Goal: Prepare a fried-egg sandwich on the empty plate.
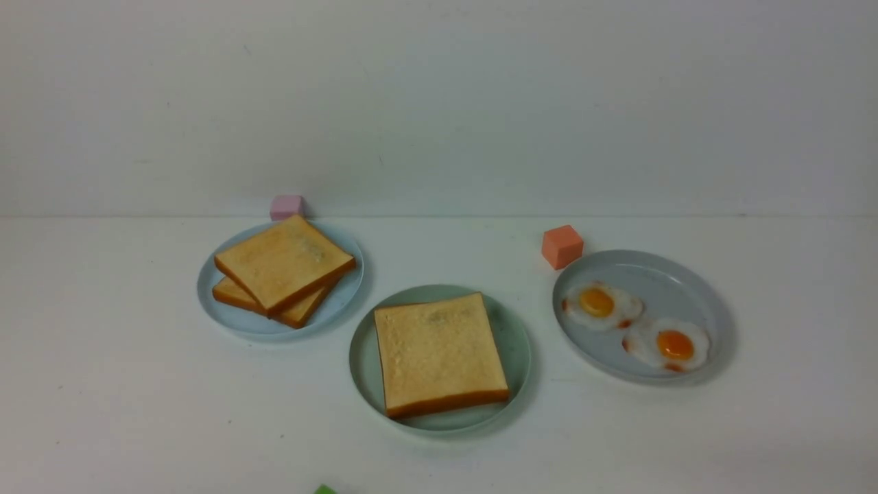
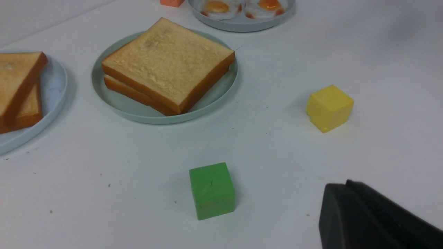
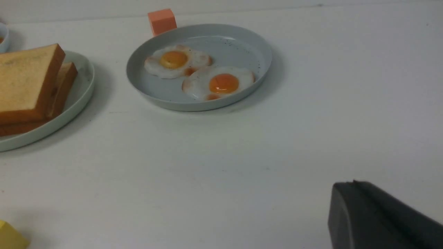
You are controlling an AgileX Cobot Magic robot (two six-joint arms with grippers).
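The mint-green plate [image 1: 513,337] sits at the table's middle front and carries two stacked toast slices [image 1: 439,350]. The left wrist view [image 2: 166,62] and the right wrist view [image 3: 24,79] show both slices; no egg shows between them. Two fried eggs [image 1: 601,305] [image 1: 669,343] lie on the blue-grey plate [image 1: 662,271] at the right. Neither gripper shows in the front view. My left gripper [image 2: 341,185] is shut and empty over bare table near the front. My right gripper [image 3: 346,185] is shut and empty, well short of the egg plate [image 3: 242,38].
A blue-grey plate [image 1: 346,291] at the left holds two more toast slices [image 1: 283,264]. A pink cube [image 1: 287,206] and an orange cube [image 1: 562,246] stand behind the plates. A green cube [image 2: 211,190] and a yellow cube [image 2: 329,108] lie near the front.
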